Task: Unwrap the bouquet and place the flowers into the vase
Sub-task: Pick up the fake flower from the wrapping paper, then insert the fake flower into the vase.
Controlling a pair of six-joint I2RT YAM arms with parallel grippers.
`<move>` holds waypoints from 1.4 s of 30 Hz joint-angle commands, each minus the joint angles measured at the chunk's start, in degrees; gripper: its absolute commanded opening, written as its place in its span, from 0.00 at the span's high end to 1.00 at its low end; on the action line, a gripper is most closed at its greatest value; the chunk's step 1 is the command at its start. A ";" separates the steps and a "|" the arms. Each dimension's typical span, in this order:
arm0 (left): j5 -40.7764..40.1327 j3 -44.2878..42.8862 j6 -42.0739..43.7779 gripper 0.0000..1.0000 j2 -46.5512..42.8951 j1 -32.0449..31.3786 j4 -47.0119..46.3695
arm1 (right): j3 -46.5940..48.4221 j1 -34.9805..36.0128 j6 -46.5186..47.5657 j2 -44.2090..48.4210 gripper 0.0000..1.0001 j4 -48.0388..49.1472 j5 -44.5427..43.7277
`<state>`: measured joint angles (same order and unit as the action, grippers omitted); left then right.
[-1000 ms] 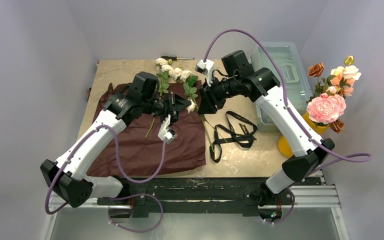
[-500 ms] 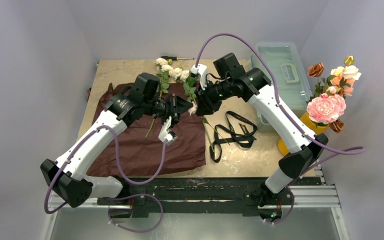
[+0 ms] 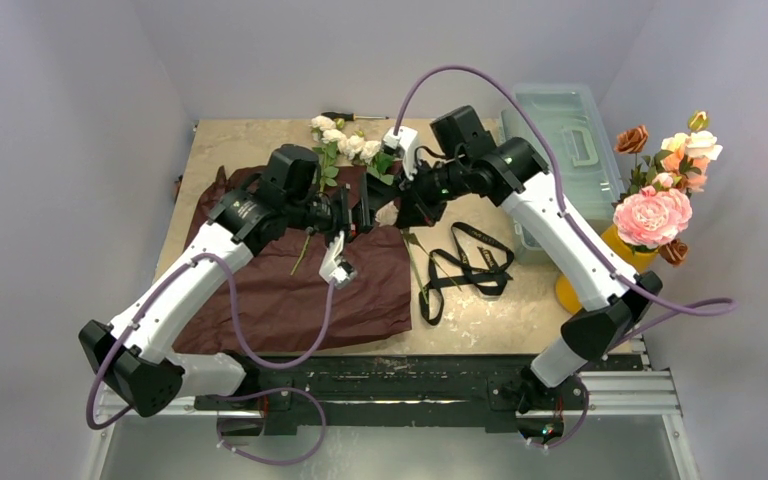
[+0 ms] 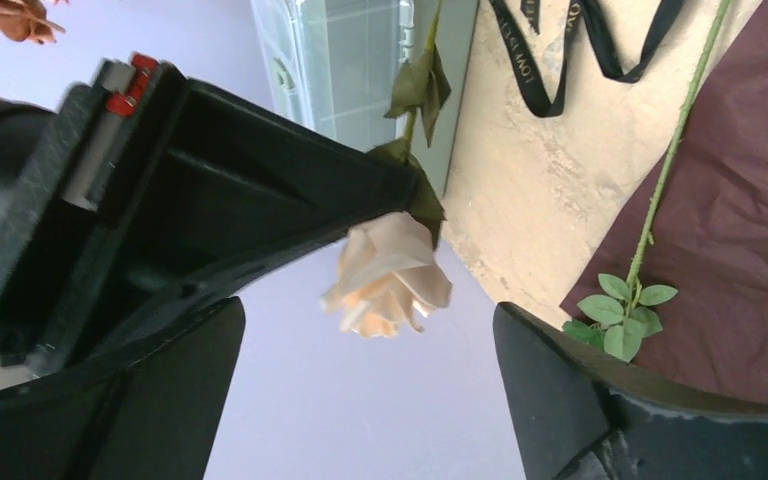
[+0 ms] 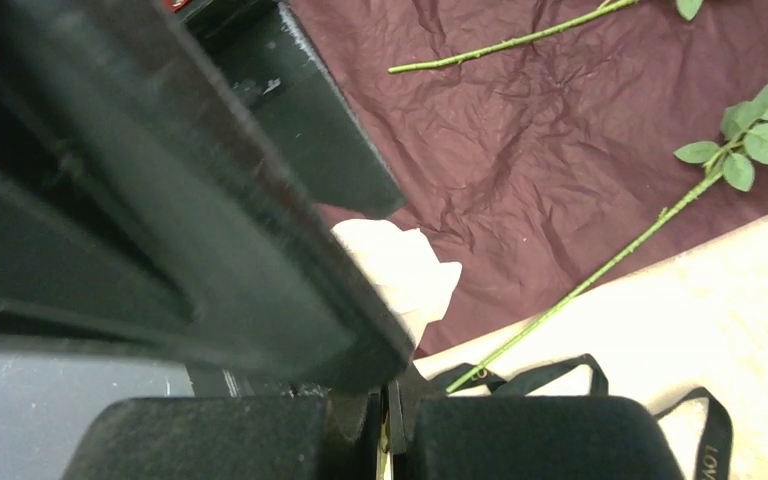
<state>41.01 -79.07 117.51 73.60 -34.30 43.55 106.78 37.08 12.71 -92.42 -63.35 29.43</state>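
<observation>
A cream rose (image 4: 390, 275) hangs in the air between the two grippers, over the edge of the maroon paper (image 3: 290, 290). My right gripper (image 5: 390, 430) is shut on its stem just behind the bloom (image 5: 405, 270). My left gripper (image 4: 368, 325) stands open, one finger on each side of the bloom, not touching it. More flowers (image 3: 345, 145) lie at the back of the table, and two loose stems (image 3: 305, 255) rest on the paper. The yellow vase (image 3: 628, 250) stands at the far right with several flowers (image 3: 650, 215) in it.
A black ribbon (image 3: 470, 265) lies loose on the table right of the paper. A clear plastic box (image 3: 560, 140) sits at the back right beside the vase. A screwdriver (image 3: 350, 117) lies at the back edge.
My left gripper has opened and let go of the cream rose. My right gripper has closed on its stem and now holds it alone.
</observation>
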 commanded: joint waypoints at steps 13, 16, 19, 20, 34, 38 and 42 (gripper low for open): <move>4.14 -2.85 -65.10 0.00 -1.27 -0.32 -25.24 | -9.92 -9.32 -0.24 33.07 1.00 19.92 -6.67; 2.50 -2.20 -72.71 0.00 0.22 -0.32 -30.04 | -11.97 -14.39 3.36 38.19 1.00 19.32 -6.83; 2.06 -1.70 -75.25 0.00 1.68 -0.31 -31.69 | -12.55 -18.66 5.82 42.66 1.00 17.75 -7.27; 2.16 -1.42 -75.94 0.00 2.10 -0.32 -32.44 | -12.52 -19.91 7.09 43.81 1.00 16.90 -7.83; 2.54 -0.60 -85.30 0.00 4.60 -0.69 -41.47 | -25.72 -33.05 13.83 51.41 1.00 27.11 -19.89; 1.61 -0.06 -84.83 0.00 3.88 -0.70 -41.18 | -25.15 -33.13 19.70 50.65 1.00 27.11 -21.14; 1.38 0.76 -84.82 0.00 3.44 -0.75 -41.39 | -22.08 -33.07 23.39 48.82 1.00 26.50 -23.11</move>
<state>42.57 -79.31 34.06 79.24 -34.65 4.67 81.01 4.12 30.33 -42.85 -40.36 9.52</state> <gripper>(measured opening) 0.996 0.008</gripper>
